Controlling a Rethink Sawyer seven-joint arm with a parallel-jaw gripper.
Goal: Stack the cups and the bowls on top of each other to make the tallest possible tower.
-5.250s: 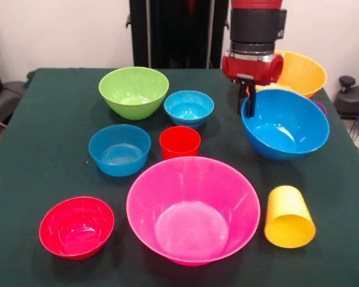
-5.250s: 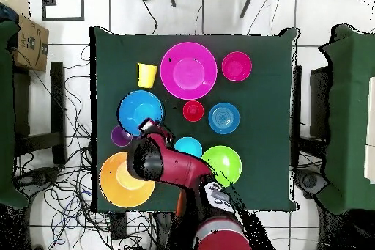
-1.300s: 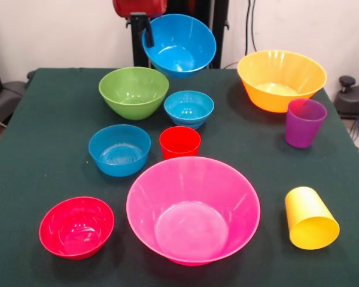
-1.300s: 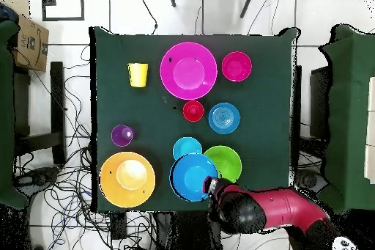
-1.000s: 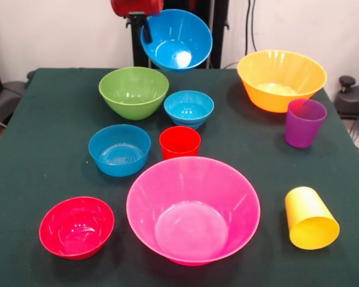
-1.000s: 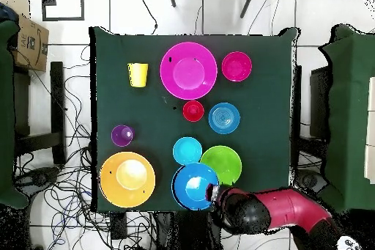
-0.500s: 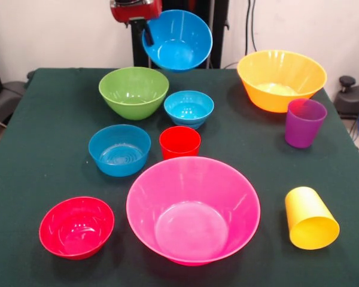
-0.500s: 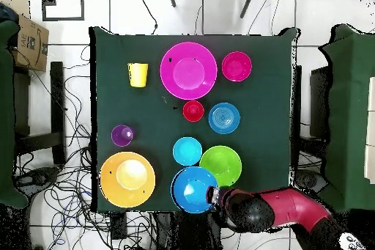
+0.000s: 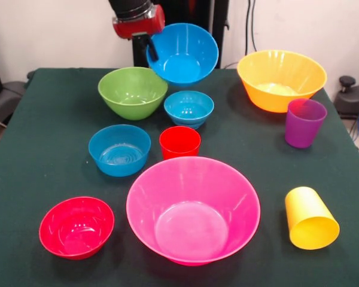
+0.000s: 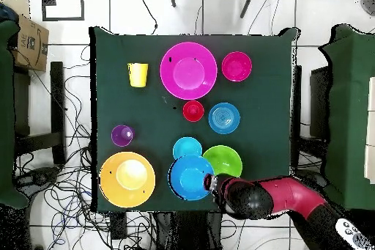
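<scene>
Pink bowl [image 9: 193, 209] sat at the table's near edge, orange bowl [image 9: 281, 78] far back; both glossy, probably light, stiff and slippery. Blue bowl [image 9: 182, 52] hung tilted beside the green bowl [image 9: 132, 91], rim pinched by the closed gripper [image 9: 149, 46]; rims seemed the best hold.

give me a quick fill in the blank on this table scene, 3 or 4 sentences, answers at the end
1. The gripper holds a large ____ bowl by its rim.
2. The yellow cup lies on its ____.
3. The purple cup stands upright beside the ____ bowl.
4. In the front view, the red cup stands just behind the big ____ bowl.

Missing words: blue; side; orange; pink
</scene>
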